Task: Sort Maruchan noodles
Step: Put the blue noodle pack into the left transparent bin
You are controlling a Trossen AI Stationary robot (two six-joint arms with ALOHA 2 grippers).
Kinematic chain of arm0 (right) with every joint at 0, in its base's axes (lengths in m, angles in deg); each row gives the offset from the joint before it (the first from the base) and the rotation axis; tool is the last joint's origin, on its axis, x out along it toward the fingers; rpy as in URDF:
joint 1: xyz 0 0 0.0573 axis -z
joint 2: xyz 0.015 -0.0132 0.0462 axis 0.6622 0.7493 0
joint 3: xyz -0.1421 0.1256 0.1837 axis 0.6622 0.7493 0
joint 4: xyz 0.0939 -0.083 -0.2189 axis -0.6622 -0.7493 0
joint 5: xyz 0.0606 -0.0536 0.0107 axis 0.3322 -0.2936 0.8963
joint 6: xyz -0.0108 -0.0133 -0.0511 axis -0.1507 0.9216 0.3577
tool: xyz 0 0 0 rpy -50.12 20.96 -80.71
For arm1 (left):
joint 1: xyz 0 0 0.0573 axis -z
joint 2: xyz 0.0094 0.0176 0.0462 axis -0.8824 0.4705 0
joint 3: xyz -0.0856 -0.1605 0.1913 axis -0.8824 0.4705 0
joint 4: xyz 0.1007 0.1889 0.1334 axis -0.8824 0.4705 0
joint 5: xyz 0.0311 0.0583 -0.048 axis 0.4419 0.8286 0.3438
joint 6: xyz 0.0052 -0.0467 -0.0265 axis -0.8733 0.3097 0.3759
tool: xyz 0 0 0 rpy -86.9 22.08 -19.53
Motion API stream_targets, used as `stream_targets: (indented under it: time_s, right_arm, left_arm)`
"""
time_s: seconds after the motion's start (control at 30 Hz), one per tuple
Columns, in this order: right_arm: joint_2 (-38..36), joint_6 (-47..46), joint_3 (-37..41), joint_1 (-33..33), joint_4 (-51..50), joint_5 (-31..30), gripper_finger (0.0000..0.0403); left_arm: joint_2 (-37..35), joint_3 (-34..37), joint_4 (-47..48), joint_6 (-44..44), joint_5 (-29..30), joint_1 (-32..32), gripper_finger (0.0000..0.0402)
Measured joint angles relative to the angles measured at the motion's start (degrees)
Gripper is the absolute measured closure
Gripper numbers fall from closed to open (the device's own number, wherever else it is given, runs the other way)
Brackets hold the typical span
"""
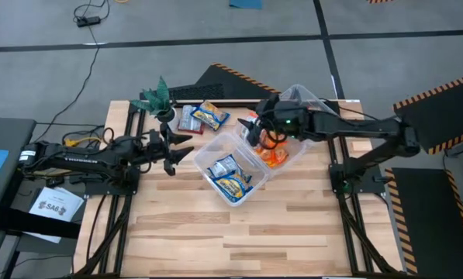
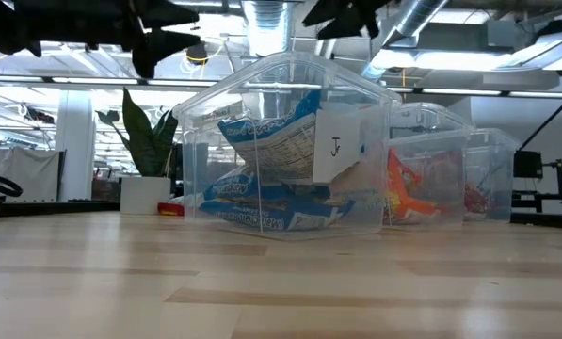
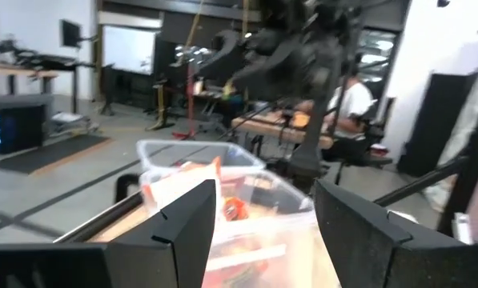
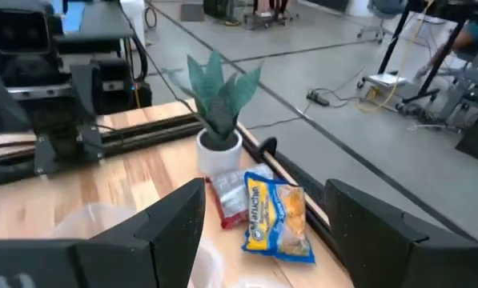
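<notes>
Two loose Maruchan packets lie flat on the table at the far side: a blue-and-yellow one (image 1: pixel 211 116) (image 4: pixel 279 220) and a dark red-brown one (image 1: pixel 189 118) (image 4: pixel 226 196). A clear tub (image 1: pixel 229 174) (image 2: pixel 281 160) holds several blue-and-yellow packets. The tub beside it (image 1: pixel 276 153) (image 2: pixel 422 179) holds orange packets. My left gripper (image 1: pixel 186 147) (image 3: pixel 263 200) is open and empty, above the table just left of the tubs. My right gripper (image 1: pixel 250 128) (image 4: pixel 267 200) is open and empty, above the far edge of the orange tub, with its wrist view on the loose packets.
A small potted green plant (image 1: pixel 160 97) (image 4: pixel 218 120) stands at the far left, next to the loose packets. A third clear tub (image 1: pixel 301 97) sits at the far right under my right arm. A person (image 3: pixel 351 104) sits in the room beyond the table. Bare wood lies toward the near edge (image 1: pixel 239 232).
</notes>
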Motion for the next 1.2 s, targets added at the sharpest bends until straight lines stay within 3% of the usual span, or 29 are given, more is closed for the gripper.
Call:
stream_targets:
  time_s: [0.4, 0.53, 0.67, 0.8, 0.87, 0.9, 1.03, 1.13, 1.2]
  right_arm:
    - [-10.5, 0.0, -0.1, 0.0, -23.0, 0.0, 0.0125]
    - [-15.2, -0.2, 4.0, -0.1, -24.6, -1.4, 0.0144]
    - [-20.9, -1.6, 12.5, 0.2, -23.9, -4.9, 0.0206]
    - [-26.3, -5.1, 20.7, 1.2, -21.3, -4.8, 0.0318]
    - [-28.0, -6.4, 23.6, 1.2, -19.7, -4.5, 0.0376]
    - [-28.6, -6.7, 24.7, 1.2, -19.0, -4.0, 0.0386]
    - [-29.3, -9.0, 26.1, 1.2, -16.8, -3.2, 0.0382]
    - [-28.7, -9.1, 26.1, 1.0, -15.3, -3.2, 0.0388]
    - [-28.4, -9.2, 26.1, 0.6, -14.5, -3.0, 0.0393]
  left_arm:
    - [2.9, 0.0, -0.3, 2.4, 4.8, 0.3, 0.0203]
    - [3.5, 0.0, -3.3, 2.0, 6.4, 0.3, 0.0203]
    - [3.5, -2.3, -3.0, 1.6, 15.3, -0.9, 0.0203]
    - [4.5, -9.9, 12.6, 2.6, 14.9, -5.6, 0.0211]
    - [7.1, -14.5, 22.4, 3.8, 14.7, -8.8, 0.0225]
    - [8.9, -16.5, 26.9, 4.1, 14.9, -10.5, 0.0235]
    - [18.3, -23.7, 36.1, 4.4, 14.3, -18.1, 0.0303]
    - [26.7, -29.7, 39.3, 4.0, 8.8, -24.3, 0.0378]
    - [32.4, -34.5, 41.2, 4.5, 4.5, -27.5, 0.0392]
